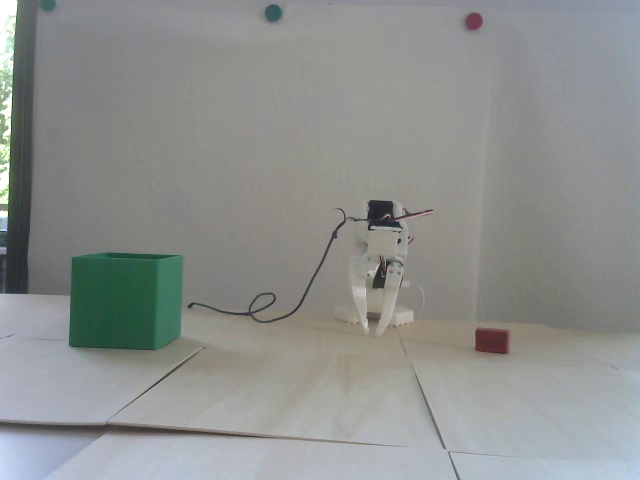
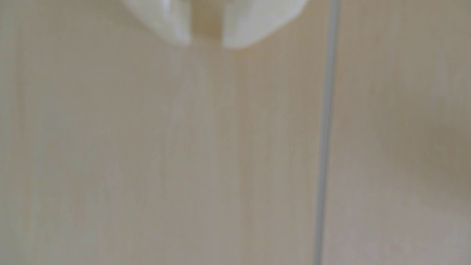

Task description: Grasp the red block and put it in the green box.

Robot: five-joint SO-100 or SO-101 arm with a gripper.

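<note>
The red block (image 1: 492, 340) is a small dark-red brick lying on the wooden table at the right. The green box (image 1: 125, 301) stands at the left with its open top up. My white gripper (image 1: 372, 333) hangs in the middle, fingers pointing down with the tips close above the table, well left of the block and right of the box. In the wrist view the gripper (image 2: 207, 44) shows blurred at the top edge, with a narrow gap between the fingertips and nothing in it. Neither block nor box shows in the wrist view.
A dark cable (image 1: 305, 295) loops on the table between the box and the arm's base (image 1: 400, 315). The table is made of light wooden panels with seams (image 2: 325, 153). A white wall with round green and red dots stands behind.
</note>
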